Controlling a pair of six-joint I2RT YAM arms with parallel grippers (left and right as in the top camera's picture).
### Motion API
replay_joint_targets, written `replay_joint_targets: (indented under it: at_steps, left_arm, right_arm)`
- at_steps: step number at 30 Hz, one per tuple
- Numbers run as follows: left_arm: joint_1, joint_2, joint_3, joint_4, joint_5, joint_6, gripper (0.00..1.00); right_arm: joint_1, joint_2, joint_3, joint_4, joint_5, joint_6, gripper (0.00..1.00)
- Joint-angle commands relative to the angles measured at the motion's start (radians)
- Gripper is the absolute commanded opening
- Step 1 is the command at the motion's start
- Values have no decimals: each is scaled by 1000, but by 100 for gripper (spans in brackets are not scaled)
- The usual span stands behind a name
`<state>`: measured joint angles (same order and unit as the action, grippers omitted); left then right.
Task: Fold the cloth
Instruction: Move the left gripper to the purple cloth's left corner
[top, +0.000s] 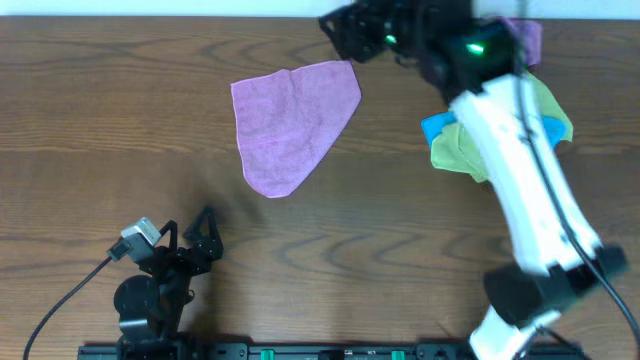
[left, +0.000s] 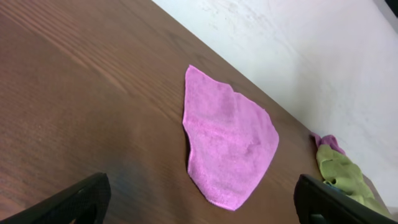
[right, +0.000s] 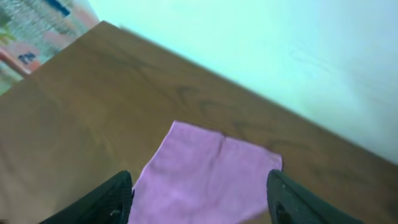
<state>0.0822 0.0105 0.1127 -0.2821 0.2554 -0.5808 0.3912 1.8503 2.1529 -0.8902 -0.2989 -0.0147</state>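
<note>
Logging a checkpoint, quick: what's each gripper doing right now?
Left gripper: open, holding nothing.
Right gripper: open, holding nothing, near the cloth.

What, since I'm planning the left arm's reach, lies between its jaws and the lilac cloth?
Nothing visible. Only table separates the left gripper from the cloth. The green and blue cloths lie well off to the right.

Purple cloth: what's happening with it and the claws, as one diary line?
cloth: flat on table, not held | left claw: open, empty, away from cloth | right claw: open, empty, near cloth's far corner
</note>
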Motion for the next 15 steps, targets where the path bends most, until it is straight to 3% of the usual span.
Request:
replay_joint_targets:
  at_steps: [1, 8, 15]
  left_arm:
    - [-3, -5, -16, 3, 47, -29, 95]
    - [-3, -5, -16, -15, 60, -56, 95]
    - [-3, -5, -16, 44, 86, -73, 95]
  right_arm:
    - [7, -5, -11, -106, -5, -24, 68]
    - [12, -27, -12, -407, -5, -24, 67]
    - [16, -27, -12, -540, -5, -24, 66]
